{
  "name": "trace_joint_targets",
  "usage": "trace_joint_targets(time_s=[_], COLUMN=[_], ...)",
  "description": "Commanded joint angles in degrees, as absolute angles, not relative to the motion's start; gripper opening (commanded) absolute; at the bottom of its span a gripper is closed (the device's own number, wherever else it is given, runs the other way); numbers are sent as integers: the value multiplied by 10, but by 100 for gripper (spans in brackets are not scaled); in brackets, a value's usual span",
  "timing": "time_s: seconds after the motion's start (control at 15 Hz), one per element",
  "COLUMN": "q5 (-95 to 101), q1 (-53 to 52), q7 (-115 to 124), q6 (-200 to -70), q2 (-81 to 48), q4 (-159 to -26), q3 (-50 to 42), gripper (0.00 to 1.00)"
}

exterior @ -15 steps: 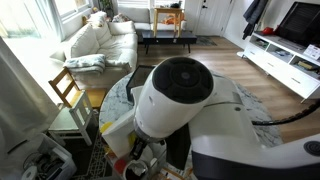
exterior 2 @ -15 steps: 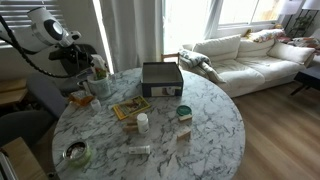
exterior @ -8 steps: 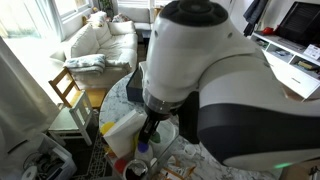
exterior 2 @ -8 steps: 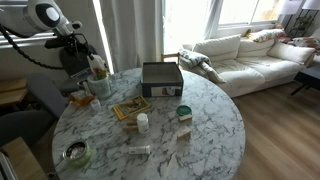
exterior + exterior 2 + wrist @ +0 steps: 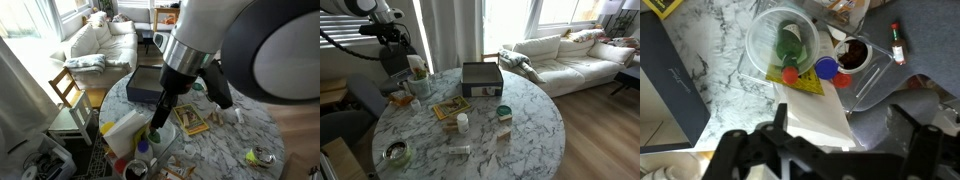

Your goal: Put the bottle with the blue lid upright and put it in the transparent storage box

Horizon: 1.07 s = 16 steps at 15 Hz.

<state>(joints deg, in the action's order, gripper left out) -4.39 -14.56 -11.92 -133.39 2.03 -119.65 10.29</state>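
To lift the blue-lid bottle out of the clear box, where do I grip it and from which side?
Take the bottle by its lid, straight down from above. The wrist view shows the round blue cap, with part of the pale body just above it. The clear cup and dark cup crowd it on two sides; turn the open gripper so it misses them.

Both exterior views share the table point(image 5: 525, 125) point(image 5: 238, 140) (wrist overhead).
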Motion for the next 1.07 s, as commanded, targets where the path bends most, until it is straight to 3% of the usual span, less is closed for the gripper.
trace_joint_targets(time_s=[0.0,0.87,1.0], q5=[-119,-192,-184], q1=[-128,-113,-119], q7=[-207,-260,-263], q6=[-1297,-1316,-1297], q2=[70,216,181], q4=[-1240,-1350,-1311], q3=[92,31,27], gripper=[100,100,100])
